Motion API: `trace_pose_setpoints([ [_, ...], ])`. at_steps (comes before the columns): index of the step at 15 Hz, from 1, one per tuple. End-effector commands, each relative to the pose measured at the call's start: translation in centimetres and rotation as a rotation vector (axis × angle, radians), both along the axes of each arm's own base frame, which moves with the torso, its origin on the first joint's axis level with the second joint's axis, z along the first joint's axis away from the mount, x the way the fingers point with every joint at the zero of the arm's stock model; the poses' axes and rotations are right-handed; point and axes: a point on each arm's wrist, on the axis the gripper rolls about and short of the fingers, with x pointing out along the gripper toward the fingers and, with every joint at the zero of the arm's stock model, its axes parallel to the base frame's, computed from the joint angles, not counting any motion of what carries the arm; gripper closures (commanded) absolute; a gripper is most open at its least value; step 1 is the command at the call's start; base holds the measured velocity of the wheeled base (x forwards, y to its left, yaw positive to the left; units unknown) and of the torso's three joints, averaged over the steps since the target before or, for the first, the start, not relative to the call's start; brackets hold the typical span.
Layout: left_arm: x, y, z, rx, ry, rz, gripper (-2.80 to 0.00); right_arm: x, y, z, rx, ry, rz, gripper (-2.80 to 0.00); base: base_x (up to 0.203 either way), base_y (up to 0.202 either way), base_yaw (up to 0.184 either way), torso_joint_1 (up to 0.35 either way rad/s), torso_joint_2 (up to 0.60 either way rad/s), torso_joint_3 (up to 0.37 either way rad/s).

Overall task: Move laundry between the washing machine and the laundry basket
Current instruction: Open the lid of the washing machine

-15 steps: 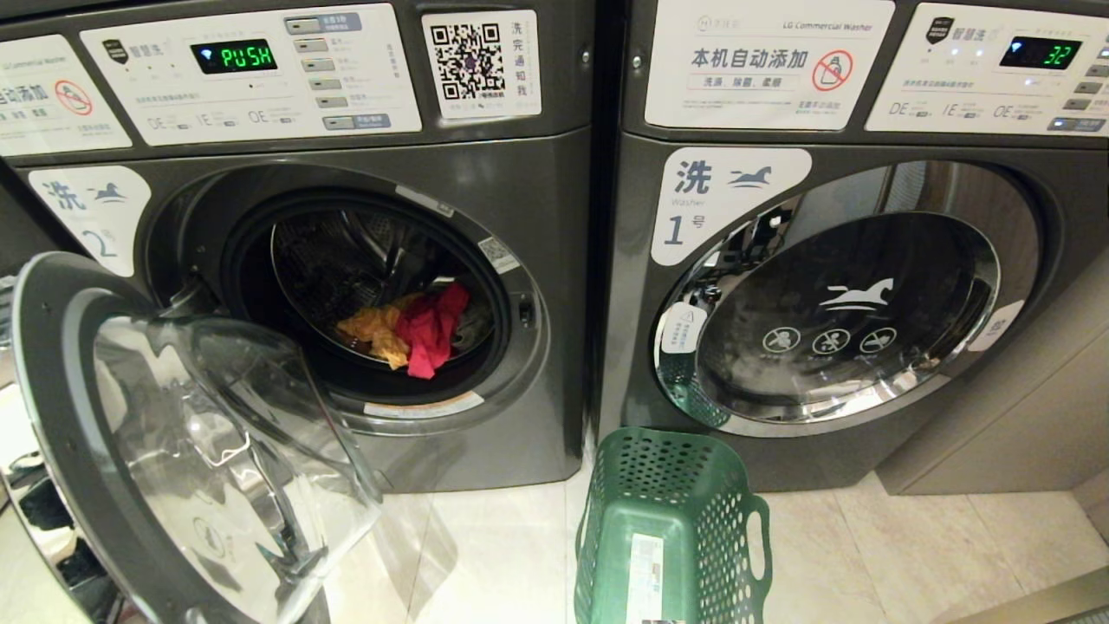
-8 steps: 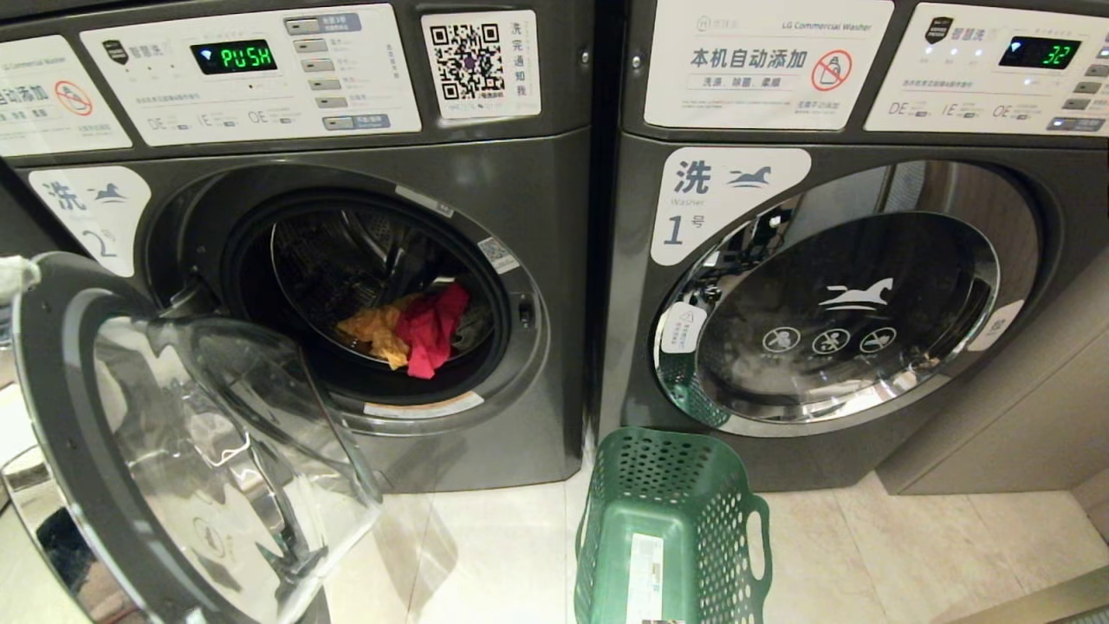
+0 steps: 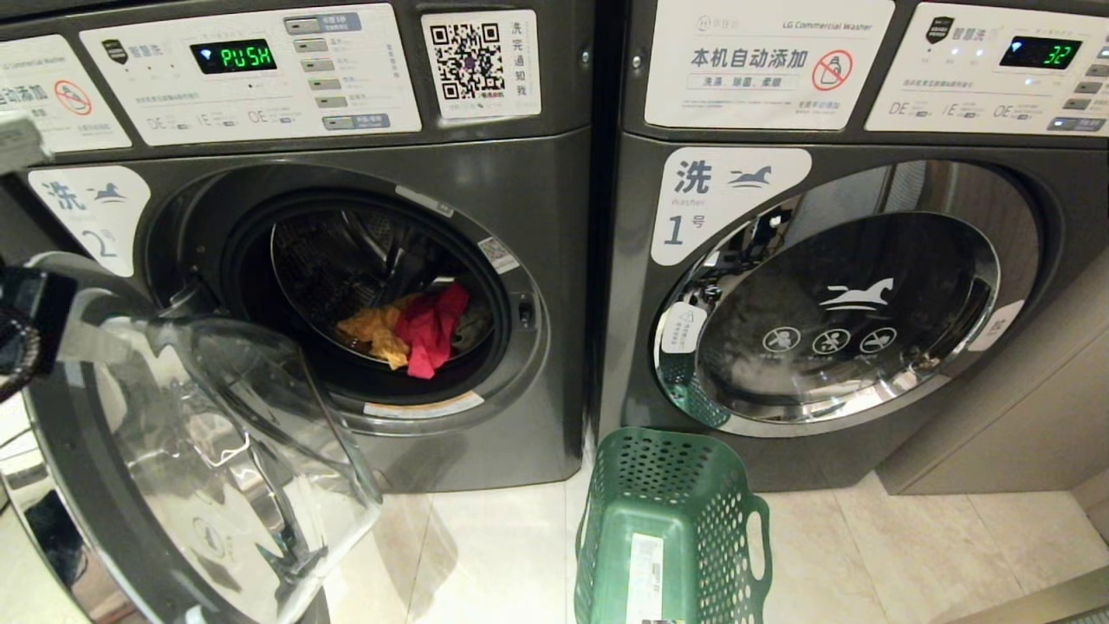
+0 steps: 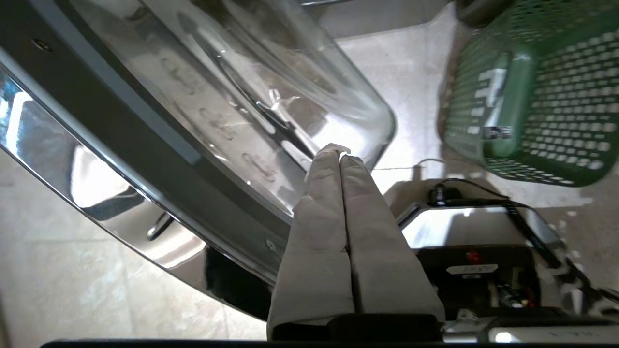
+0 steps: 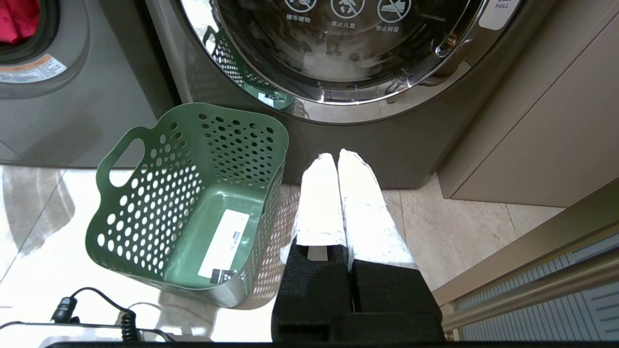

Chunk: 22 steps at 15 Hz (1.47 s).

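Observation:
The washing machine [image 3: 520, 191] numbered 2 stands at the left with its round glass door [image 3: 199, 451] swung wide open. In the drum lies the laundry: a mustard yellow garment [image 3: 375, 334] and a red-pink one [image 3: 431, 329] beside it. The green laundry basket [image 3: 719, 520] sits empty on the floor between the two machines. My left gripper [image 4: 340, 152] is shut with nothing in it and hangs over the open door [image 4: 193, 96]. Part of the left arm [image 3: 22, 321] shows at the left edge of the head view. Beside the basket [image 5: 159, 193], my right gripper [image 5: 337, 155] is parked low, shut and empty.
A like washer numbered 1 [image 3: 832, 321] stands to the right, its door shut. A beige cabinet [image 3: 996, 416] is beyond it. My own base with a black cable [image 4: 483, 232] lies under the left gripper. The floor is pale tile [image 3: 866, 555].
The left arm has come down into the head view at the left edge, beside the open door. Laundry, basket and door have not moved.

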Motion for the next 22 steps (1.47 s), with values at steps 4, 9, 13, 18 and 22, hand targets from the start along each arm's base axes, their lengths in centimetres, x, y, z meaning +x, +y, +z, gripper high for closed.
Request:
trace_pose_setpoints([
  [4,1.5,-0.5,-1.5,0.114,0.084,0.085,0.0,0.0,0.0,0.0,-0.001,0.001,0.001,0.0,0.0,0.0,0.0,0.0,0.0,0.0],
  [9,1.2,0.4,-2.0,0.178,0.145,0.172,0.0,0.0,0.0,0.0,-0.001,0.001,0.001,0.0,0.0,0.0,0.0,0.0,0.0,0.0],
  [13,1.3,1.4,-2.3,0.178,0.163,0.23,0.0,0.0,0.0,0.0,0.0,0.001,0.001,0.0,0.0,0.0,0.0,0.0,0.0,0.0],
  [18,0.9,4.9,-2.7,0.219,0.187,0.478,0.0,0.0,0.0,0.0,0.0,0.001,0.001,0.0,0.0,0.0,0.0,0.0,0.0,0.0],
  [22,-0.4,8.6,-3.2,0.277,0.231,0.768,0.0,0.0,0.0,0.0,0.0,0.001,0.001,0.0,0.0,0.0,0.0,0.0,0.0,0.0],
])
